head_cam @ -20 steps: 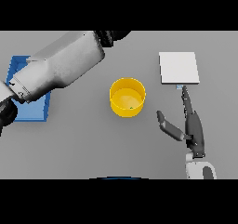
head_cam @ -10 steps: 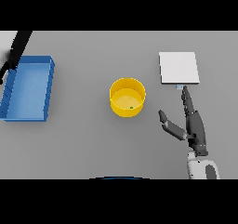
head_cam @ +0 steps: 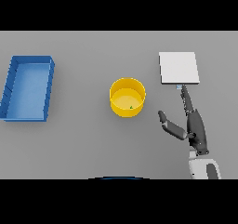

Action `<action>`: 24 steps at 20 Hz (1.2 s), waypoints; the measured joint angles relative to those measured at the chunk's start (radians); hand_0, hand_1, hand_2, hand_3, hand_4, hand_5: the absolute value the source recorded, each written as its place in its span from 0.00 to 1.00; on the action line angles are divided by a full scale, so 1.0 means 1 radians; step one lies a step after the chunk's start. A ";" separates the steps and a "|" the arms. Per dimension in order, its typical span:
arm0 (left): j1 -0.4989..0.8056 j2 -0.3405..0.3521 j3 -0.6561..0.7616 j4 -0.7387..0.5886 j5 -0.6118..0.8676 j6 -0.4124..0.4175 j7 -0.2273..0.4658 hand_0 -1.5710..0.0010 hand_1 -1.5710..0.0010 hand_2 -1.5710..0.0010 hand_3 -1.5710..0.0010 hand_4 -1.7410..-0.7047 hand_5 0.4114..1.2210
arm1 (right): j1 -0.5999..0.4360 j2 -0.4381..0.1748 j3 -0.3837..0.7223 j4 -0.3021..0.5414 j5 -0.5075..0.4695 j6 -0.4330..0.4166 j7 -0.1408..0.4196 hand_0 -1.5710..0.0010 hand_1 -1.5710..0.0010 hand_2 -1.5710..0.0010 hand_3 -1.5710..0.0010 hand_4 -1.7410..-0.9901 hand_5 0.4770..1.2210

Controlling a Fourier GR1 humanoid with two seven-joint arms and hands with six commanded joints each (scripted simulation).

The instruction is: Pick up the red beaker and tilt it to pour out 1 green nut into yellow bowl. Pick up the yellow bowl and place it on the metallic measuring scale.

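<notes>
Lying just left of right hand, fingers straight and open: bowl with 1 nut; scale ahead.

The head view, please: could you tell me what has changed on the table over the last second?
The left arm, which lay across the blue tray a second ago, swung away to the left and is now out of view, leaving the tray uncovered. The yellow bowl, with a small green nut inside, the scale and the open right hand beside it stayed put.
</notes>
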 measured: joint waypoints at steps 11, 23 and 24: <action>0.522 0.037 0.048 -0.444 0.139 0.264 0.266 0.00 0.00 0.00 0.05 0.00 1.00 | 0.002 -0.021 0.004 0.004 0.015 0.009 0.003 1.00 1.00 1.00 1.00 0.70 0.25; 0.612 0.061 0.000 -0.500 0.226 0.124 0.267 0.41 0.52 0.51 0.54 0.68 0.43 | 0.011 -0.004 0.019 -0.002 0.024 0.004 -0.001 1.00 1.00 1.00 1.00 0.74 0.25; 0.613 0.071 -0.003 -0.502 0.242 0.102 0.267 0.52 0.62 0.61 0.63 0.75 0.41 | 0.014 -0.011 0.014 -0.003 0.022 0.004 -0.005 1.00 1.00 1.00 1.00 0.75 0.25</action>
